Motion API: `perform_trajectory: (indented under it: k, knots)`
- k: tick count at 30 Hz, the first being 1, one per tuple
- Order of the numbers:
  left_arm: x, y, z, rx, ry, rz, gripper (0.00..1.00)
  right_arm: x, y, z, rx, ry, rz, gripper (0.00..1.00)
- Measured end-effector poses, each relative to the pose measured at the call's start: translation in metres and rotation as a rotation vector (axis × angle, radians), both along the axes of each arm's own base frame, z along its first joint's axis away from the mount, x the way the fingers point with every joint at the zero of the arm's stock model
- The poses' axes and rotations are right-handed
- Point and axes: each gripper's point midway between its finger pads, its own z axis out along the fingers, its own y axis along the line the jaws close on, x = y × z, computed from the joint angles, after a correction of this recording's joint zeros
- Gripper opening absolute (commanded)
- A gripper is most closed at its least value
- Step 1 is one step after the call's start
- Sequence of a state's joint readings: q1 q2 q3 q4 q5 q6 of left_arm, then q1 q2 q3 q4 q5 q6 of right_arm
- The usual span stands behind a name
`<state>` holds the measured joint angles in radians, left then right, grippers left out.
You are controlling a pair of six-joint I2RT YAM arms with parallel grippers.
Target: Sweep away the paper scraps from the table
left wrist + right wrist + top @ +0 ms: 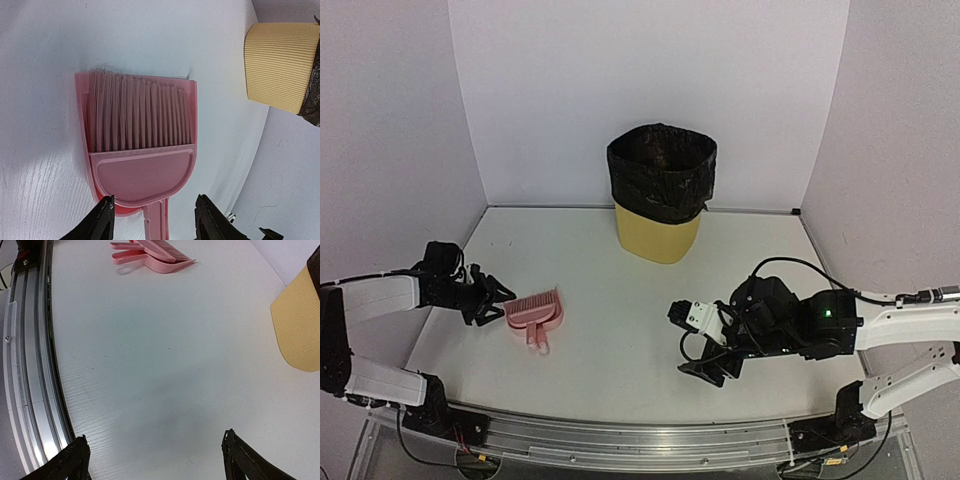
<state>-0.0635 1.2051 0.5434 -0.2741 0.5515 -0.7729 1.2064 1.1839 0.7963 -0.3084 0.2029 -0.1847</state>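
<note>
No paper scraps show in any view. The white table [620,340] carries a pink dustpan with its brush lying in it [535,312] at the left. In the left wrist view the brush [142,175] fills the middle and its bristles point away. My left gripper [498,297] [155,206] is open, its jaws standing apart just left of the pink dustpan [157,222] without touching it. My right gripper [705,368] [155,450] is open over bare tabletop [150,350] at the right, with nothing between its jaws.
A tan bin with a black liner [660,195] [280,65] [300,325] stands at the back centre. A metal rail [620,440] [30,365] runs along the front edge. White walls close in the left, back and right sides.
</note>
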Motion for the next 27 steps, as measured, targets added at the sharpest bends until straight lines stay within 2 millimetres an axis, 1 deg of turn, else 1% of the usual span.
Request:
perform_trajectory:
  k: [1, 2, 3, 6, 8, 11, 14, 16, 18, 20, 22, 23, 25, 26, 27]
  knots:
    - [0.0, 0.002, 0.002, 0.013, -0.002, 0.004, 0.92, 0.0, 0.0, 0.0, 0.0, 0.0, -0.002, 0.9]
    - [0.001, 0.004, 0.006, 0.03, -0.004, 0.01, 0.98, 0.001, 0.0, 0.0, 0.0, -0.001, -0.006, 0.9]
    - [0.003, 0.007, 0.01, 0.049, -0.008, 0.018, 1.0, 0.002, -0.001, 0.0, 0.0, -0.002, -0.012, 0.93]
    - [0.01, 0.017, 0.029, 0.111, -0.038, 0.044, 1.0, 0.008, -0.003, 0.001, -0.003, -0.015, -0.053, 0.98]
    - [0.015, 0.024, 0.044, 0.149, -0.066, 0.066, 1.0, 0.015, -0.006, 0.002, 0.0, -0.017, -0.101, 0.98]
    - [0.021, 0.034, 0.071, 0.2, -0.112, 0.108, 1.0, 0.039, -0.017, 0.004, 0.02, -0.009, -0.23, 0.98]
    - [0.025, 0.048, 0.099, 0.259, -0.169, 0.166, 1.0, 0.067, -0.039, 0.005, 0.038, 0.009, -0.399, 0.98]
    - [0.024, 0.065, 0.114, 0.333, -0.194, 0.238, 1.0, 0.086, -0.06, 0.004, 0.042, 0.025, -0.531, 0.98]
    - [0.02, 0.082, 0.125, 0.4, -0.203, 0.31, 1.0, 0.104, -0.085, 0.003, 0.049, 0.052, -0.674, 0.98]
    - [0.013, 0.099, 0.132, 0.468, -0.205, 0.38, 1.0, 0.122, -0.118, -0.001, 0.06, 0.099, -0.84, 0.98]
    - [0.005, 0.112, 0.135, 0.512, -0.203, 0.431, 1.0, 0.137, -0.159, -0.006, 0.078, 0.151, -1.02, 0.98]
    - [0.001, 0.116, 0.138, 0.527, -0.21, 0.449, 1.0, 0.143, -0.182, -0.007, 0.093, 0.175, -1.115, 0.98]
    - [-0.005, 0.12, 0.145, 0.539, -0.235, 0.472, 1.0, 0.148, -0.223, -0.007, 0.133, 0.214, -1.29, 0.98]
    - [-0.007, 0.122, 0.149, 0.54, -0.254, 0.481, 1.0, 0.148, -0.239, -0.005, 0.154, 0.224, -1.36, 0.98]
    - [-0.01, 0.123, 0.15, 0.54, -0.267, 0.485, 1.0, 0.146, -0.248, -0.003, 0.167, 0.227, -1.397, 0.98]
